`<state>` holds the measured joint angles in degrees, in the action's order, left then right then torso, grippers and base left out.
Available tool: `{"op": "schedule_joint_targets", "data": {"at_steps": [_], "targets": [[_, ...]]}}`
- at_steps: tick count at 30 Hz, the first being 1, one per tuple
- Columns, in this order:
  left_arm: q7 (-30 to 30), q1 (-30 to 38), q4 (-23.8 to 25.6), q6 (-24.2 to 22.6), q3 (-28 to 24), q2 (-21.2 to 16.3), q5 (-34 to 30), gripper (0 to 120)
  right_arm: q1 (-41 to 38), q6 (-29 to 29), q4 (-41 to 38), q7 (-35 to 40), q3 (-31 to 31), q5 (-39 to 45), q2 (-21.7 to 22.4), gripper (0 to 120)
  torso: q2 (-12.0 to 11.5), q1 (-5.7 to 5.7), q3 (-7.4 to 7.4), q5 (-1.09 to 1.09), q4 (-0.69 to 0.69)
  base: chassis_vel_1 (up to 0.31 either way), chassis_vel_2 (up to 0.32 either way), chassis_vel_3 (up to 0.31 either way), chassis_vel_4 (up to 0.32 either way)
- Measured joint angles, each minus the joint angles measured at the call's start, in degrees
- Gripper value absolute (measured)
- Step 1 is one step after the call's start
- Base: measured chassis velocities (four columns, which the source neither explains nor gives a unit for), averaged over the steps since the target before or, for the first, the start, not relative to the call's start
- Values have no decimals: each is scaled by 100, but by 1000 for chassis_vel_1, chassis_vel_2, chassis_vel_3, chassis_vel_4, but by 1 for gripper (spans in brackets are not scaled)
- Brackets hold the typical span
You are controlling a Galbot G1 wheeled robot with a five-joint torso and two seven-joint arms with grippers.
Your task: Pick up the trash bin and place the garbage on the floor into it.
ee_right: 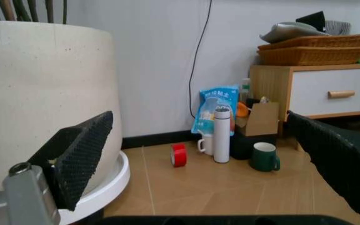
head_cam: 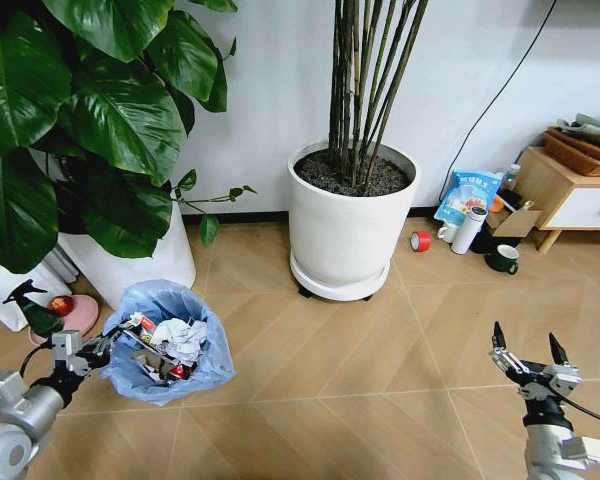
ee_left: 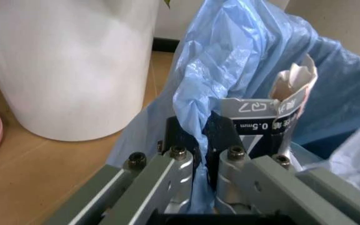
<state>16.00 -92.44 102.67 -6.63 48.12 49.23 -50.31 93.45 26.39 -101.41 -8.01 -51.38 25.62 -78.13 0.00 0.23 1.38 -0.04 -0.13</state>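
The trash bin (head_cam: 170, 348) with its light-blue bag is at the lower left of the head view, over the floor (head_cam: 360, 385); whether it rests on the tiles I cannot tell. Garbage lies inside it: white paper wads (head_cam: 183, 335) and a red-white wrapper (head_cam: 180, 371). My left gripper (head_cam: 113, 343) is shut on the bin's left rim. In the left wrist view the left gripper (ee_left: 202, 140) pinches the blue bag (ee_left: 243, 56), with a printed carton scrap (ee_left: 264, 117) just behind. My right gripper (head_cam: 528, 346) hangs open over bare floor at the lower right; its pads (ee_right: 83, 152) are wide apart.
A big white pot (head_cam: 348, 225) with tall stems stands in the middle. A second white pot (head_cam: 130, 262) with large leaves crowds the bin's far side. By the wooden cabinet (head_cam: 565, 190) sit a red tape roll (head_cam: 420, 241), white bottle (head_cam: 469, 229) and green mug (head_cam: 503, 259).
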Motion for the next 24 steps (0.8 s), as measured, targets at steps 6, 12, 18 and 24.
{"op": "schedule_joint_targets", "data": {"at_steps": [6, 12, 18, 24], "targets": [[-31, 26, 16, -15, -30, 53, -4, 0, 16, 67, 32, -61, 2, 0, 14, 100, 0, 0, 0, 0, 0, 86, -96, -99, 93], [-45, 48, 35, -24, -59, 65, -4, 0, 34, 93, 38, -77, -9, 0, 25, 100, 0, -1, -1, 0, -1, 126, -132, -134, 123], [-60, 65, 52, -32, -70, 61, -9, 0, 57, 112, 29, -108, -30, 0, 42, 100, 0, -1, -1, 0, 1, 120, -112, -102, 114], [-62, 69, 54, -32, -72, 65, -33, 0, 92, 142, 21, -139, -35, -22, 33, 100, 0, -1, 0, 0, -1, 96, -75, -107, 68]]}}
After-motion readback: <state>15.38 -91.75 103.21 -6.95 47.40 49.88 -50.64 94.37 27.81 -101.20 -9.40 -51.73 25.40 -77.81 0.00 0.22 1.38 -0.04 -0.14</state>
